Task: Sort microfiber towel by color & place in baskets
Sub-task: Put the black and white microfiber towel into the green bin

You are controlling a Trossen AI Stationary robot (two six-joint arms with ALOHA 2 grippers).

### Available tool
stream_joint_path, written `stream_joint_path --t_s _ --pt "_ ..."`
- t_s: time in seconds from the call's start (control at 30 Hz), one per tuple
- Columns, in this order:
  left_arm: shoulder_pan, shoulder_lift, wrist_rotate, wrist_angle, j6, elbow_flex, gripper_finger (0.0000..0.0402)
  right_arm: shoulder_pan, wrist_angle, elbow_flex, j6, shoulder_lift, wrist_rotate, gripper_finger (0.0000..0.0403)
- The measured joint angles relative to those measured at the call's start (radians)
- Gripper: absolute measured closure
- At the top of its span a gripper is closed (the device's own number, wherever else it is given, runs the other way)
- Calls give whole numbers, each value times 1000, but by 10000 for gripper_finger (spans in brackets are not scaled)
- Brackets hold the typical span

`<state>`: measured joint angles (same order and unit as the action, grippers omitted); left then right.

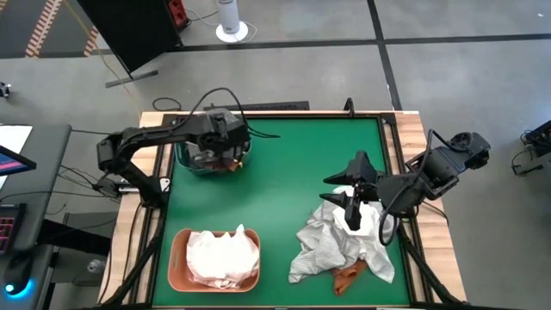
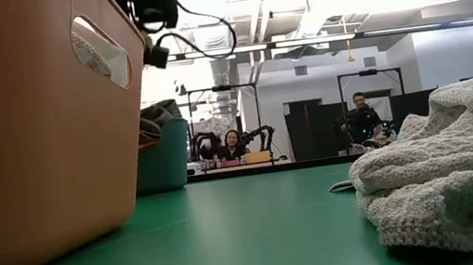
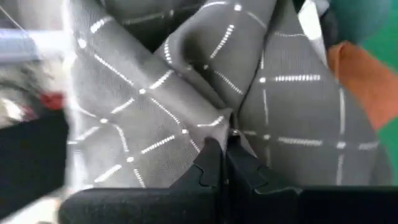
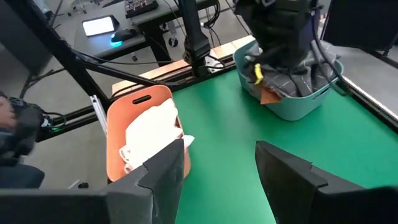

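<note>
My left gripper [image 1: 219, 148] [image 3: 222, 163] hangs over the teal basket [image 1: 191, 164] [image 4: 300, 101] at the table's far left and is shut on a grey towel with white grid lines [image 3: 155, 93]. An orange cloth [image 3: 367, 81] lies beside that towel in the basket. My right gripper [image 1: 351, 207] [image 4: 221, 152] is open, above the pile of pale checked towels [image 1: 340, 245] [image 2: 454, 170] on the right, touching nothing. A rust orange towel [image 1: 349, 275] sticks out at the pile's near edge. The salmon basket [image 1: 179, 267] [image 4: 121, 118] holds white towels [image 1: 222, 254]. My left gripper pinches a raised fold of the grey grid towel [image 3: 227, 121] between its two shut fingers [image 3: 208, 162], coming from above and pointing down into the teal basket. The cloth bunches in creases around the fingertips and spreads out below them inside the basket.
A black frame borders the green table. Open green surface [image 1: 284, 172] lies between the two baskets and the towel pile. In the low view the salmon basket [image 2: 20, 127] fills the near left. People [image 2: 361, 118] sit in the room beyond the table.
</note>
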<state>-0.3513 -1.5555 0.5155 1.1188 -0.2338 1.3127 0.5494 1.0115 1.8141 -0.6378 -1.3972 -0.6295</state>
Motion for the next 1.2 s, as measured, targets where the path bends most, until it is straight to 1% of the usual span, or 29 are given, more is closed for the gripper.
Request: stream_joint_path --t_s 0.1,0.23,0.4,0.47,0.63,0.77,0.97,1.2 --pt "-24 1 -57 -54 138 -52 401 11 2 0 -16 0 0 180" --pt "-74 1 -178 -129 333 -119 401 20 2 0 -17 0 0 180" --pt "-134 3 -374 -252 473 -198 401 20 2 0 -16 0 0 180" --pt "-148 3 -433 -282 512 -218 401 20 2 0 -13 0 0 180" --pt "-166 3 -465 -278 617 -232 400 20 4 0 -9 0 0 180" --pt "-169 1 -497 -231 668 -202 380 20 6 0 1 0 -1 180" --pt "-166 0 -515 -198 754 -120 323 20 6 0 19 0 -2 180" --pt "-168 -1 -516 -133 718 7 233 20 6 0 29 0 -3 180"
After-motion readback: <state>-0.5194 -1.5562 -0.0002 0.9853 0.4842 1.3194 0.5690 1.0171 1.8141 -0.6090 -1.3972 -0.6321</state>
